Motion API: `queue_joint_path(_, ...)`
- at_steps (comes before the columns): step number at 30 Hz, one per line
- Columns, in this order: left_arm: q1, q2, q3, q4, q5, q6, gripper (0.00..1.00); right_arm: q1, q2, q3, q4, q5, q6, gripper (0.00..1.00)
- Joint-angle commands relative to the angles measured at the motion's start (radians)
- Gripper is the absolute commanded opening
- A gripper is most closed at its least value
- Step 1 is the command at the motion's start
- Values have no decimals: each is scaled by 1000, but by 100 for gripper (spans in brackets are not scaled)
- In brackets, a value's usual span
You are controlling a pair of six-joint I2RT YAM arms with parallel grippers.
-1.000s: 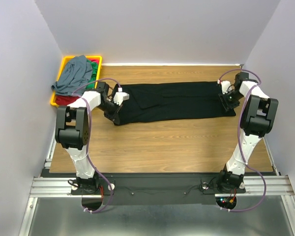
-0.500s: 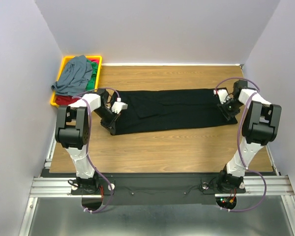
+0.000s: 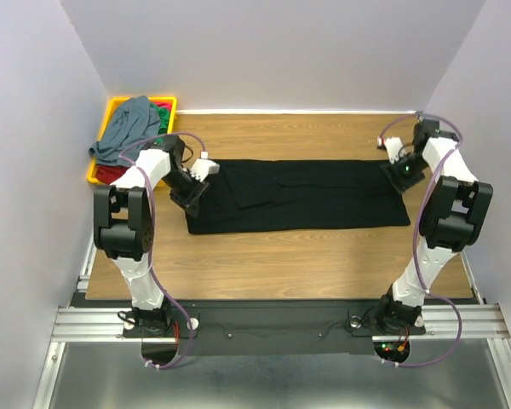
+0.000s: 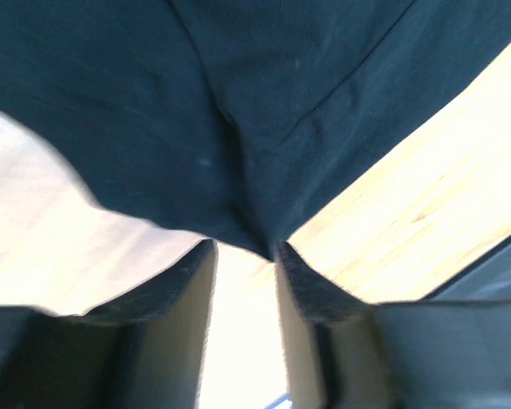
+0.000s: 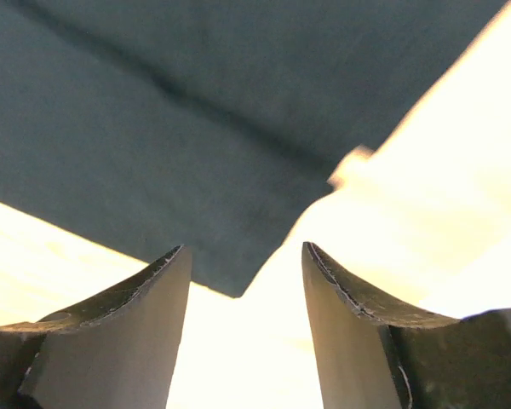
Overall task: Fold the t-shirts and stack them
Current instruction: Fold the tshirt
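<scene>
The large black t-shirt (image 3: 298, 196) lies flat across the table in a long folded band. My left gripper (image 3: 196, 183) is at its left end. In the left wrist view the left gripper (image 4: 241, 251) is open, with a corner of the black t-shirt (image 4: 238, 102) just at the fingertips (image 4: 196, 264). My right gripper (image 3: 403, 173) is over the far right corner. In the right wrist view the right gripper (image 5: 243, 249) is open, and the black t-shirt's (image 5: 196, 128) corner lies on the table below the fingers. The slate grey-blue t-shirt (image 3: 129, 128), green t-shirt (image 3: 159, 136) and red t-shirt (image 3: 111, 173) lie in the tray.
The yellow plastic tray (image 3: 112, 106) stands at the far left corner of the wooden table (image 3: 281, 256), close behind my left arm. Walls close in the left, back and right sides.
The black t-shirt has shifted and now lies flatter and wider toward the near side. Both grippers have moved a little upward.
</scene>
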Motion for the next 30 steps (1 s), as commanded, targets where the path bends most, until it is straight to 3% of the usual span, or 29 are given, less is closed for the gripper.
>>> queue_joint_path(1,14,-74,100,-81,40,58,48,47,-20,172,-99,-191,75,61)
queue_joint_path(6,75,-69,127,-11,127,-1,49,205,-33,215,13,-253,228,53)
queue_joint_path(10,96,-65,115,136,194,-112,46,418,-1,218,191,-250,364,44)
queue_joint_path(18,96,-137,-18,403,451,-341,45,682,142,344,311,-299,526,40)
queue_joint_path(22,94,-143,-67,647,444,-591,46,782,181,318,416,-324,573,45)
queue_joint_path(30,94,-46,25,704,295,-767,46,920,142,126,610,-244,439,50)
